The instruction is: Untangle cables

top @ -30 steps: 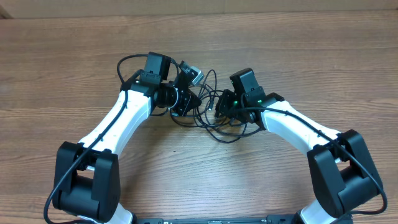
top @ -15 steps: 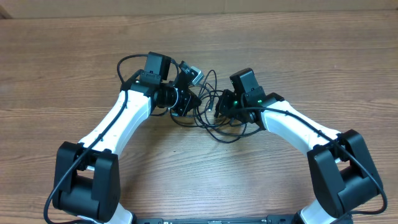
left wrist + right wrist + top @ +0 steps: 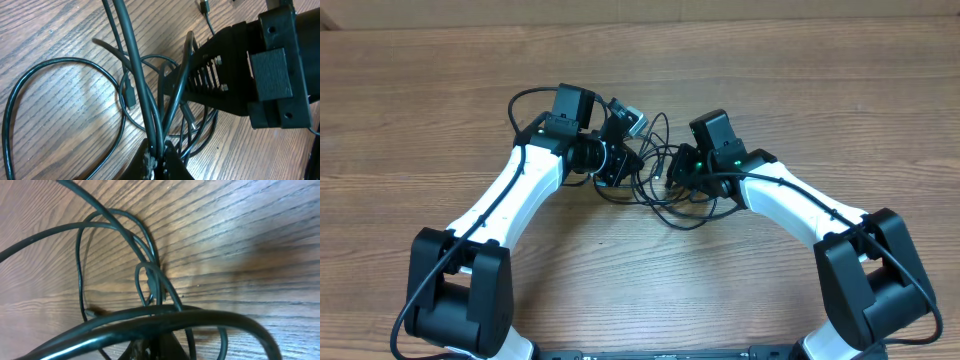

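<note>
Where the white-shelled left arm (image 3: 510,195) and the white-shelled right arm (image 3: 800,205) rise from their black bases at the near edge, a broad patch of the brown wood-grain table (image 3: 640,290) lies bare between them, hemmed in on both sides by the arms. Farther in, the arms bend toward each other and the two claws end up near one another at mid-table. The left gripper (image 3: 612,160) is closed on the thin black flexible cables (image 3: 665,205): its wrist view shows several strands converging straight into the pinched fingertips (image 3: 159,159), with a small black plug end (image 3: 129,96) lying on the wood just beside them. The right gripper (image 3: 680,178) is likewise clamped shut, and in its wrist view cords cross right at its tip (image 3: 150,350), loops spreading over the wood beyond. The tangle itself sits between and just under the two claws, its loops sagging a little toward the near side and one thin loop standing up on the far side. A thicker black wire curls off the left wrist to the outer side. Beyond the claws the table runs bare and wide to its far edge, with open wood to the left and right of both arms as well.
</note>
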{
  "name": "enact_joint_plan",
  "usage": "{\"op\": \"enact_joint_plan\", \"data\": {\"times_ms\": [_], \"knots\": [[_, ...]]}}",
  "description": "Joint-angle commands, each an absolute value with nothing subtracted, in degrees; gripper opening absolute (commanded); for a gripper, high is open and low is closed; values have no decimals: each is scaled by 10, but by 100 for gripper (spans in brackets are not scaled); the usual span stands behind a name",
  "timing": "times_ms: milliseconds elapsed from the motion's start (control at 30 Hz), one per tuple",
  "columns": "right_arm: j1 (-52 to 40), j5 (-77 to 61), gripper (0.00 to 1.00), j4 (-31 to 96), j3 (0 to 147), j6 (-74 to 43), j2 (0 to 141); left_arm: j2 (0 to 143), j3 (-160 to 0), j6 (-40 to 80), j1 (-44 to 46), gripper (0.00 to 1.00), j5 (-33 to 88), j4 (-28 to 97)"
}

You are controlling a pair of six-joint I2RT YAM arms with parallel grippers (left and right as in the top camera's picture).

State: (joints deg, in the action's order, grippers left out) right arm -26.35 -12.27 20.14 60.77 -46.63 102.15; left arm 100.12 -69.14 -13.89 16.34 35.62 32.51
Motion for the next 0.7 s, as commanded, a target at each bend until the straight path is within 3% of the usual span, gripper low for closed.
{"op": "enact_joint_plan", "data": {"times_ms": [0,500,633,667], "knots": [[-267,-99,4,194,618,-465,1033,990,-704,-137,162,4,371,323],[-287,-40,6,166,618,-465,1040,990,-704,-137,162,4,371,323],[-287,-38,64,166,618,-464,1041,990,-704,-137,162,4,371,323],[-287,-39,87,168,618,-464,1041,990,-704,-137,162,4,371,323]]}}
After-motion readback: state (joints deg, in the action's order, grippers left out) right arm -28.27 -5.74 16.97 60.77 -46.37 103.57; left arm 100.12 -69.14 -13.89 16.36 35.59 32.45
